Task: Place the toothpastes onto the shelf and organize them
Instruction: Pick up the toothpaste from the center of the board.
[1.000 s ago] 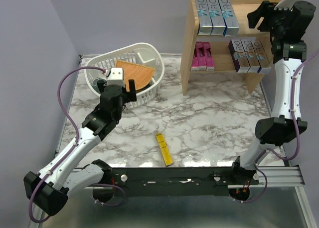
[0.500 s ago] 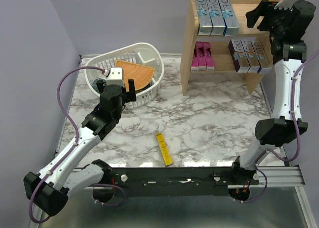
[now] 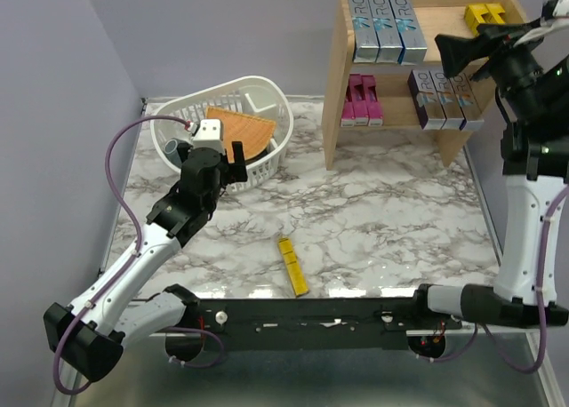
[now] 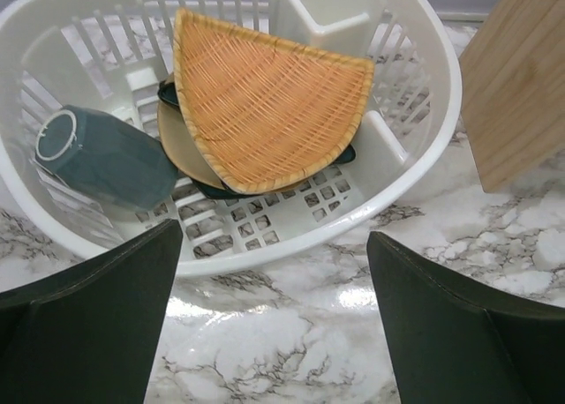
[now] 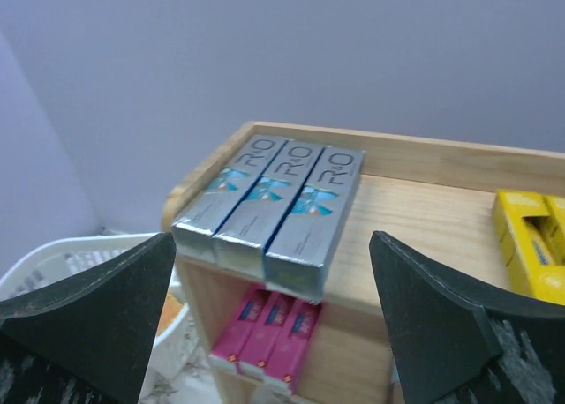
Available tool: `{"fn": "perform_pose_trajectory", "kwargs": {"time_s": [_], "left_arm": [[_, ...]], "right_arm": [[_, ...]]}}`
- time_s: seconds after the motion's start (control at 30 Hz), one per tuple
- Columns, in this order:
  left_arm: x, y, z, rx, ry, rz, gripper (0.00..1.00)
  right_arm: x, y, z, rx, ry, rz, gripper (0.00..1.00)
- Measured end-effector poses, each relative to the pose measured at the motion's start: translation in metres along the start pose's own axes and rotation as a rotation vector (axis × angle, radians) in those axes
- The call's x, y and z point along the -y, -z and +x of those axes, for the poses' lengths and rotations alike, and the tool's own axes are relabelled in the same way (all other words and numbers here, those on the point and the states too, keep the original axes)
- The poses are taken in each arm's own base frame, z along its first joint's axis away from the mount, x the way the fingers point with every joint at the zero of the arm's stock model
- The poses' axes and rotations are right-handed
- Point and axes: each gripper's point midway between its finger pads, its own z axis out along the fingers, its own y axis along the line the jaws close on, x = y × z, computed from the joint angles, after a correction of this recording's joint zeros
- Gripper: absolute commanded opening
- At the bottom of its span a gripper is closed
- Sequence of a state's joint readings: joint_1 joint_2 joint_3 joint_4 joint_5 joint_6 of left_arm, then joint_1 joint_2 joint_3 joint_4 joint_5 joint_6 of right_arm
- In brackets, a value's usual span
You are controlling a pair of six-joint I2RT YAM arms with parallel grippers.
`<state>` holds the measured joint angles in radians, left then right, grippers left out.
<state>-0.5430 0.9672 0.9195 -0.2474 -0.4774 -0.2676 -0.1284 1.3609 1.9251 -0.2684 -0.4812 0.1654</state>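
Right gripper (image 3: 447,55) is wide open and empty beside the shelf (image 3: 336,87). The yellow toothpaste (image 3: 292,267) far from it looks light and slippery; pinch its middle.

From overhead, your right hand (image 3: 447,55) and its arm cover part of the purple-silver toothpastes (image 3: 427,96) and the right end of the shelf (image 3: 336,87). Two yellow toothpastes (image 3: 480,16) show only partly behind them. Print on the lone yellow carton (image 3: 292,267) on the surface (image 3: 400,211) is too small to read. In your right wrist view, the right edge cuts the yellow toothpastes and the pink toothpastes end just above the bottom edge. In your left wrist view, a dark plate (image 4: 347,154) lies mostly hidden beneath the wicker wedge (image 4: 265,104), and the white basket (image 4: 444,73) runs past the frame.
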Motion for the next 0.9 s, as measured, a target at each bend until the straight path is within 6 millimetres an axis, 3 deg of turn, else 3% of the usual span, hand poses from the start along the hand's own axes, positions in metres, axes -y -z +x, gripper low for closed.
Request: {"fn": "perform_pose_trajectory", "kwargs": {"time_s": [0.1, 0.2, 0.3, 0.37, 0.47, 0.53, 0.8, 0.9], "left_arm": [[0.006, -0.001, 0.004, -0.047, 0.029, 0.009, 0.99], [0.011, 0.000, 0.011, -0.111, 0.081, 0.012, 0.99], [0.014, 0.002, 0.030, -0.197, 0.133, 0.000, 0.99], [0.018, 0.005, 0.052, -0.277, 0.178, -0.014, 0.99], [0.033, 0.015, 0.080, -0.352, 0.204, -0.001, 0.99], [0.050, 0.025, 0.103, -0.414, 0.203, 0.020, 0.99], [0.102, 0.044, 0.187, -0.609, 0.186, 0.007, 0.98], [0.113, 0.049, 0.220, -0.671, 0.150, -0.029, 0.95]], "right_arm": [[-0.027, 0.029, 0.012, -0.001, -0.042, -0.040, 1.00], [-0.046, 0.049, 0.044, -0.035, -0.112, -0.070, 1.00], [-0.067, 0.061, 0.096, -0.107, -0.224, -0.109, 1.00], [-0.082, 0.065, 0.134, -0.171, -0.299, -0.130, 1.00], [-0.108, 0.073, 0.208, -0.311, -0.426, -0.148, 1.00], [-0.120, 0.080, 0.242, -0.383, -0.478, -0.153, 1.00], [-0.169, 0.122, 0.347, -0.601, -0.577, -0.183, 1.00], [-0.172, 0.134, 0.368, -0.637, -0.588, -0.175, 1.00]]}}
